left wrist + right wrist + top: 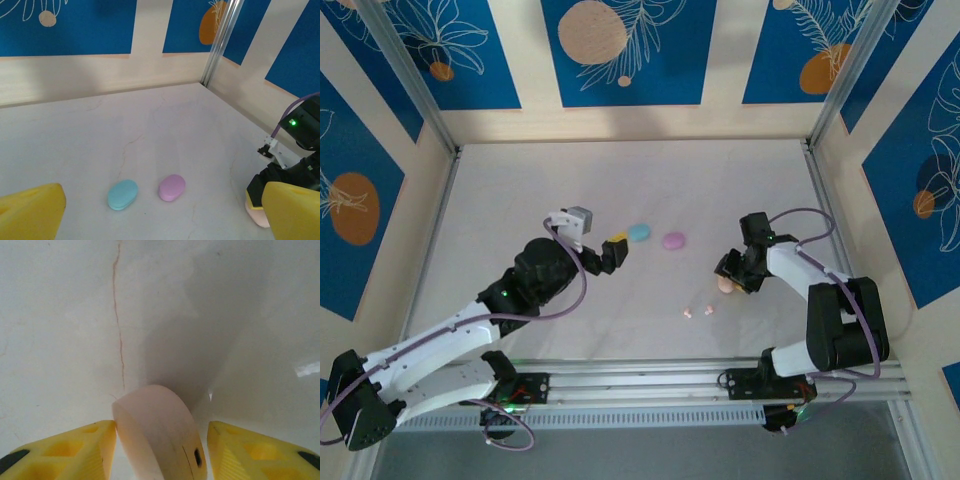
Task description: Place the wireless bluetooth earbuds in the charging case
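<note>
DESK TRIAL: The right tool (pixel 732 275) is straddling the pink case (pixel 160 435), its yellow pads (pixel 75 450) sitting at the case's sides (whether they are truly clamping cannot be told). The case is appearing tipped on edge, so an uneven squeeze is risking a twist or a squirt out. Two pink earbuds (pixel 688 312) are lying loose on the desk (pixel 620 170), just left of that tool and close to the front rail. A careless sweep of the arm is likely to be flicking them toward it. The left tool (pixel 614 250) is hanging released beside the blue case (pixel 639 233), the purple case (pixel 674 240) lying next along. Bare desk is stretching toward the far wall, while the right wall is crowding the right arm.
</note>
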### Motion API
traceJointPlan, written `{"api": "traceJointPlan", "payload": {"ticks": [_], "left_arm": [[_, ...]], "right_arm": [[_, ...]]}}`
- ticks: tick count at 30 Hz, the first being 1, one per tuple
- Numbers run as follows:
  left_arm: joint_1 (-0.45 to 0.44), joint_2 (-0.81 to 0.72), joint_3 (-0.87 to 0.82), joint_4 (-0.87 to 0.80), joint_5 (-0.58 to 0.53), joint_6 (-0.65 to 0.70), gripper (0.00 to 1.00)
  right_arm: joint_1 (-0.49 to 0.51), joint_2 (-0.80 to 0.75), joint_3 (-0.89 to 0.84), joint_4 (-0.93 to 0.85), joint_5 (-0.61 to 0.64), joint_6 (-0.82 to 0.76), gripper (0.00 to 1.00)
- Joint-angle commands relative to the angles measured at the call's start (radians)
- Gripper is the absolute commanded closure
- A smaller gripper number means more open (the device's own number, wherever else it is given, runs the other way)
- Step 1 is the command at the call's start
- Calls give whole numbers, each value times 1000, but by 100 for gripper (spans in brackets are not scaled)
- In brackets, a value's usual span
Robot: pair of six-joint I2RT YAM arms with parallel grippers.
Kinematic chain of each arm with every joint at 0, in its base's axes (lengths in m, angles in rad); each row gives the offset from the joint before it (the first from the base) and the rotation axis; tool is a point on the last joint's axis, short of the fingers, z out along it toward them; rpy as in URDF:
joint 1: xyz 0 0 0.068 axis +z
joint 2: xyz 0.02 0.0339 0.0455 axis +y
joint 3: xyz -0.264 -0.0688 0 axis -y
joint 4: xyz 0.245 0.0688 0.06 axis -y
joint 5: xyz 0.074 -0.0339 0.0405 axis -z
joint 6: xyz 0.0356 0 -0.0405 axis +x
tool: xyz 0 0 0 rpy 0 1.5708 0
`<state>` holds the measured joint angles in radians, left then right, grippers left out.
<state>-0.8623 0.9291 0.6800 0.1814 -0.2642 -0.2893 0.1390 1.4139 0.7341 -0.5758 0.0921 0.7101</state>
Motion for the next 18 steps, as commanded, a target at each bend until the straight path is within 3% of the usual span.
{"api": "traceJointPlan", "payload": {"ticks": [1, 8, 11, 15, 18], "left_arm": [[-5, 9, 37, 11, -13, -36, 0], [-6, 50, 47, 24, 69, 17, 0], [-6, 60, 66, -17, 29, 13, 0], [-6, 68, 79, -10, 62, 76, 0], [-5, 69, 96, -56, -3, 47, 0]], "right_arm": [[21, 27, 40, -62, 55, -12, 48], [38, 26, 70, -108, 90, -22, 47], [56, 26, 90, -145, 121, -26, 46], [91, 51, 122, -191, 140, -24, 45], [106, 77, 129, -199, 147, -20, 44]]}}
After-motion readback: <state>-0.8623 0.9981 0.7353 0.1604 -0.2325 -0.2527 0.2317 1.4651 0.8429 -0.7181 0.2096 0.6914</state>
